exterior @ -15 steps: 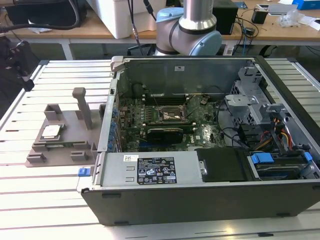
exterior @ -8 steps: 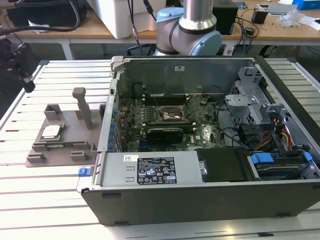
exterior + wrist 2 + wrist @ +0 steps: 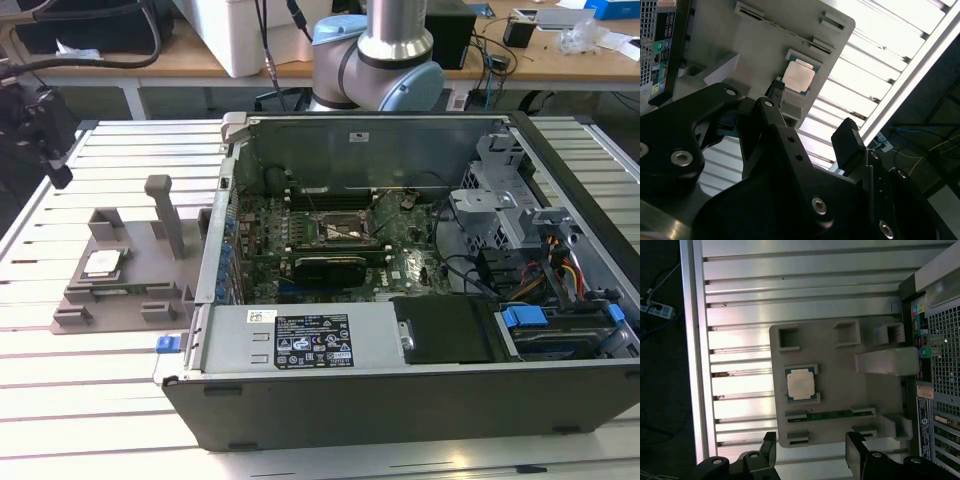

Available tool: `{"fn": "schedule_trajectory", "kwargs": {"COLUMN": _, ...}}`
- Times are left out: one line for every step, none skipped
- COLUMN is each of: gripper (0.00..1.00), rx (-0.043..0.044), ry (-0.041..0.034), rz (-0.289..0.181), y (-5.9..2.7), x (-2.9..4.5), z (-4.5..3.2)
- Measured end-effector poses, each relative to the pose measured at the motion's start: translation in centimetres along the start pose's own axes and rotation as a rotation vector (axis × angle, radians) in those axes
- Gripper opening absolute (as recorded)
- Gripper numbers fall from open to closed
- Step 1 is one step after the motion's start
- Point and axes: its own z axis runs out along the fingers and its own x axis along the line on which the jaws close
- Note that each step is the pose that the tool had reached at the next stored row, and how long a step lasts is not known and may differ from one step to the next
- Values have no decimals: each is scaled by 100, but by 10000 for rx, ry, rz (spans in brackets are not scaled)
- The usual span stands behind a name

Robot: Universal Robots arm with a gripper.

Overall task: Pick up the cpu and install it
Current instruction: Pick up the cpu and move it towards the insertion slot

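Your tool is released: both black fingers are spread wide, with nothing between them and nothing touching them. It reads the same in the second wrist view, with the tool gaping and the finger pads bare. It hovers over the near edge of the grey fixture plate, clear of it.

Just past the fingertips, a thin green strip stands on edge in a slot in the plate. Beyond that is the cpu, silver top up, seated flat in its square pocket. It is roughly in line with the gap between the fingers, below the tool and well apart from it. You can also see the cpu in the second wrist view, just beyond one fingertip, with no contact.

To one side of the cpu, a grey post stands upright on the plate. The plate rests on the slatted aluminium tabletop.

Further from the tool, the open computer case lies on its side, right beside the plate. The cpu is outside the case, on the plate. The socket sits on the board inside the case. Behind the case are the arm and a second, wooden tabletop.
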Motion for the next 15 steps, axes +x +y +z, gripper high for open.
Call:
{"fn": "schedule_trajectory", "kwargs": {"gripper": 66, "rx": 0, "ry": 0, "rz": -1, "y": 0, "x": 0, "z": 6}}
{"fn": "schedule_trajectory", "kwargs": {"gripper": 66, "rx": 0, "ry": 0, "rz": 0, "y": 0, "x": -1, "z": 10}}
{"fn": "schedule_trajectory", "kwargs": {"gripper": 66, "rx": 0, "ry": 0, "rz": 0, "y": 0, "x": -1, "z": 14}}
{"fn": "schedule_trajectory", "kwargs": {"gripper": 66, "rx": 0, "ry": 0, "rz": -1, "y": 0, "x": -2, "z": 18}}
{"fn": "schedule_trajectory", "kwargs": {"gripper": 66, "rx": 1, "ry": 0, "rz": 0, "y": 0, "x": -2, "z": 23}}
{"fn": "schedule_trajectory", "kwargs": {"gripper": 66, "rx": 0, "ry": 0, "rz": 0, "y": 0, "x": -2, "z": 28}}
{"fn": "schedule_trajectory", "kwargs": {"gripper": 66, "rx": 1, "ry": 0, "rz": 0, "y": 0, "x": -3, "z": 35}}
{"fn": "schedule_trajectory", "kwargs": {"gripper": 66, "rx": 1, "ry": 0, "rz": 0, "y": 0, "x": -3, "z": 39}}
{"fn": "schedule_trajectory", "kwargs": {"gripper": 66, "rx": 0, "ry": -1, "rz": 0, "y": 0, "x": -3, "z": 44}}
{"fn": "schedule_trajectory", "kwargs": {"gripper": 66, "rx": 0, "ry": -1, "rz": 0, "y": 0, "x": -4, "z": 50}}
{"fn": "schedule_trajectory", "kwargs": {"gripper": 66, "rx": 0, "ry": -1, "rz": -1, "y": 0, "x": -5, "z": 55}}
{"fn": "schedule_trajectory", "kwargs": {"gripper": 66, "rx": 1, "ry": 0, "rz": 0, "y": 0, "x": -5, "z": 59}}
{"fn": "schedule_trajectory", "kwargs": {"gripper": 66, "rx": 0, "ry": -1, "rz": 0, "y": 0, "x": -5, "z": 66}}
{"fn": "schedule_trajectory", "kwargs": {"gripper": 66, "rx": 1, "ry": -1, "rz": 0, "y": 0, "x": -6, "z": 72}}
{"fn": "schedule_trajectory", "kwargs": {"gripper": 66, "rx": 1, "ry": 0, "rz": 0, "y": 0, "x": -6, "z": 76}}
